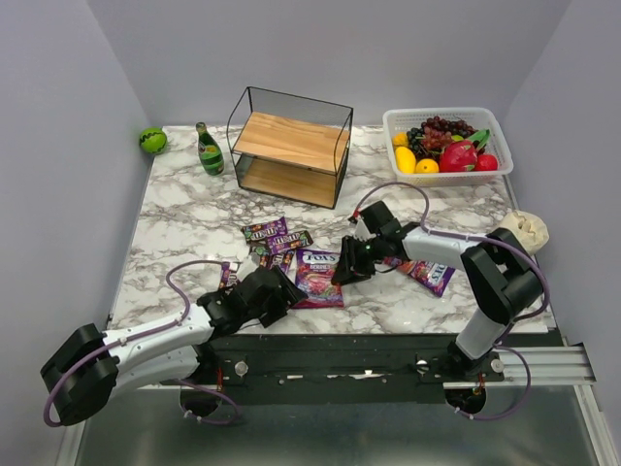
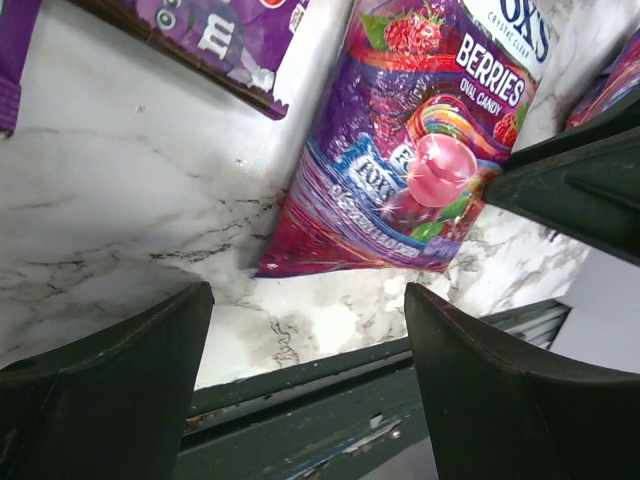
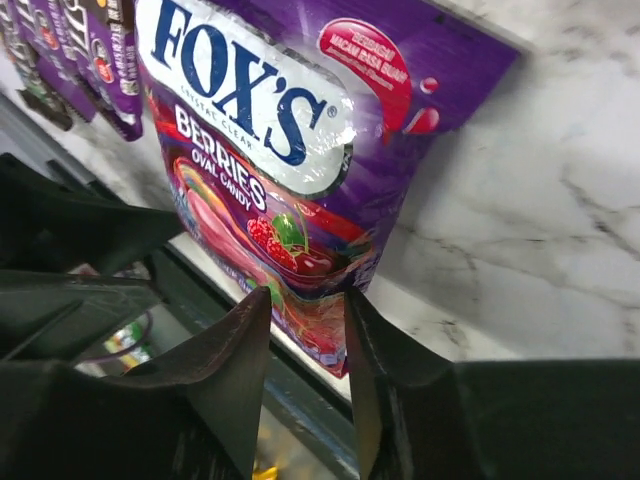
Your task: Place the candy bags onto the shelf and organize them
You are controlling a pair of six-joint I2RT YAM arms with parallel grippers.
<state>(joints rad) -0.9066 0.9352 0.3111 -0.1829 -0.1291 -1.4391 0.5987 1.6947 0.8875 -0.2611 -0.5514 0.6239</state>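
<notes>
Right pincer (image 3: 305, 305) pinches the FOX'S bag (image 3: 250, 120) edge; left pincer (image 2: 308, 296) gapes

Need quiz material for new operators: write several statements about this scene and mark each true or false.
1. Both boards of the shelf are bare. True.
2. The left gripper holds an M&M's packet. False: it is open, with nothing between its fingers.
3. The right gripper pinches the edge of a FOX'S bag. True.
4. The green bottle stands to the right of the shelf. False: it stands to its left.
</notes>
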